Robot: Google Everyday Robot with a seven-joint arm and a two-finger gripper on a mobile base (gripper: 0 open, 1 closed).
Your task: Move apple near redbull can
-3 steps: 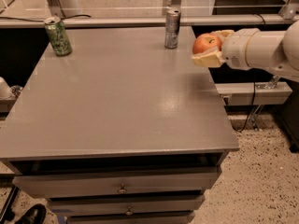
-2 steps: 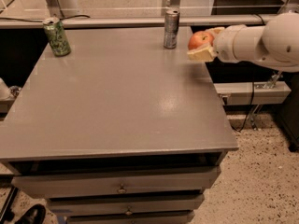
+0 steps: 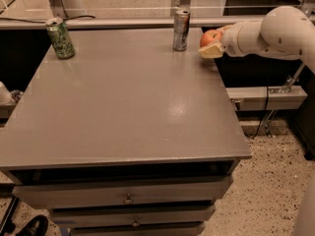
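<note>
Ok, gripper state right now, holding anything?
Gripper: closed on the apple, held just right of the redbull can.

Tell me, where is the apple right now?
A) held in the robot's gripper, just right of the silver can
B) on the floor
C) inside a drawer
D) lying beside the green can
A: the gripper is closed on the apple, close beside the redbull can.

The table (image 3: 123,112) bears the redbull can (image 3: 181,30) at its far edge and a green can (image 3: 60,38) at its far-left corner. The gripper (image 3: 212,42), clasping the apple (image 3: 210,37), hovers at the far-right corner.
</note>
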